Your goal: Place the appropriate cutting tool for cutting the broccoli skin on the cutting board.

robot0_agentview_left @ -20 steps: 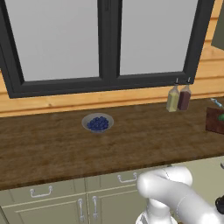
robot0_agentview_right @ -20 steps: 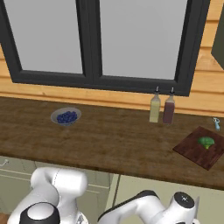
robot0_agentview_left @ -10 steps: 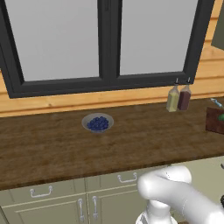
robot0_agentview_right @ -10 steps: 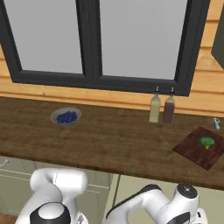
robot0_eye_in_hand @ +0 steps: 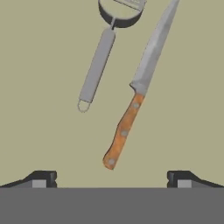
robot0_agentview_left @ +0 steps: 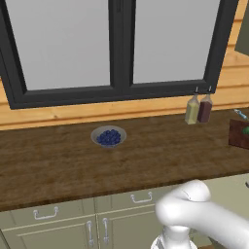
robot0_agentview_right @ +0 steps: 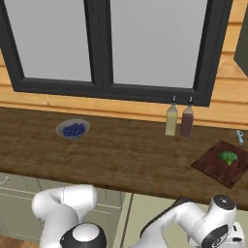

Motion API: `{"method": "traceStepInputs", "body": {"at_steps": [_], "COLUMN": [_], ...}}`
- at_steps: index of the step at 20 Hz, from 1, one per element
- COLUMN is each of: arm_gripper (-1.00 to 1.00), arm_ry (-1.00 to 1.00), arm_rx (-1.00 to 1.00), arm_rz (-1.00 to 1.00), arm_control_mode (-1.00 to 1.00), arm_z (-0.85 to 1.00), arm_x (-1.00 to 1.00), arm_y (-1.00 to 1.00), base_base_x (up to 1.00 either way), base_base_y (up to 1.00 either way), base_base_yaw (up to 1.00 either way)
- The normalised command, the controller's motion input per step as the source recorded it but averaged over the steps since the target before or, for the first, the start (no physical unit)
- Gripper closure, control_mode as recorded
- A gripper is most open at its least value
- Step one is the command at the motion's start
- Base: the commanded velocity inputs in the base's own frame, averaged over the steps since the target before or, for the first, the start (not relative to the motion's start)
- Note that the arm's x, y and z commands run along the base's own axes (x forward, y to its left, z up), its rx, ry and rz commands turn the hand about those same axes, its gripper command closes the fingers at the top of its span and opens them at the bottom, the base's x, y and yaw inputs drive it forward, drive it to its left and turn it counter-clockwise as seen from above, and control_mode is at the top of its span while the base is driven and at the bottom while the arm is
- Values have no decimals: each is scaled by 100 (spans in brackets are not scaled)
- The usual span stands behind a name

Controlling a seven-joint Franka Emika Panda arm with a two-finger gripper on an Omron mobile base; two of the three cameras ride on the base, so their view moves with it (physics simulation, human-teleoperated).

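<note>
In the hand view a peeler (robot0_eye_in_hand: 97, 65) with a grey handle and a round head lies on a flat beige surface. Right of it lies a knife (robot0_eye_in_hand: 131, 113) with a steel blade and a brown riveted handle pointing toward me. My gripper (robot0_eye_in_hand: 112, 177) hovers over them, open, with nothing between its fingertips (robot0_eye_in_hand: 41, 178). The dark reddish cutting board (robot0_agentview_right: 213, 167) lies at the counter's right end, with the green broccoli (robot0_agentview_right: 227, 156) on it. From the left base camera, the board (robot0_agentview_left: 238, 134) is cut by the right edge.
A bowl of blue berries (robot0_agentview_right: 73, 130) sits on the wooden counter left of centre. Two bottles (robot0_agentview_right: 171, 121) stand by the window sill. A small light blue object (robot0_agentview_right: 240, 136) lies behind the board. Cabinet doors with handles (robot0_agentview_left: 46, 214) run below the counter.
The arm's links at the bottom of both base views have shifted slightly to the right. The counter and the things on it are unchanged.
</note>
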Motion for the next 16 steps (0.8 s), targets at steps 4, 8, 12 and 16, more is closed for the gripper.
{"method": "traceStepInputs", "body": {"at_steps": [4,8,12,16], "arm_gripper": [-100,-100,-100,-100], "arm_ry": [0,0,0,0], "arm_rx": [7,3,0,0], "arm_rz": [-10,-11,-10,-8], "arm_control_mode": [-100,-100,-100,-100], "arm_z": [-1,-7,-27,-16], "arm_x": [20,21,11,7], "arm_y": [-23,-24,-18,-1], "base_base_x": [0,0,0,0], "base_base_y": [0,0,0,0], "base_base_yaw": [0,0,0,0]}}
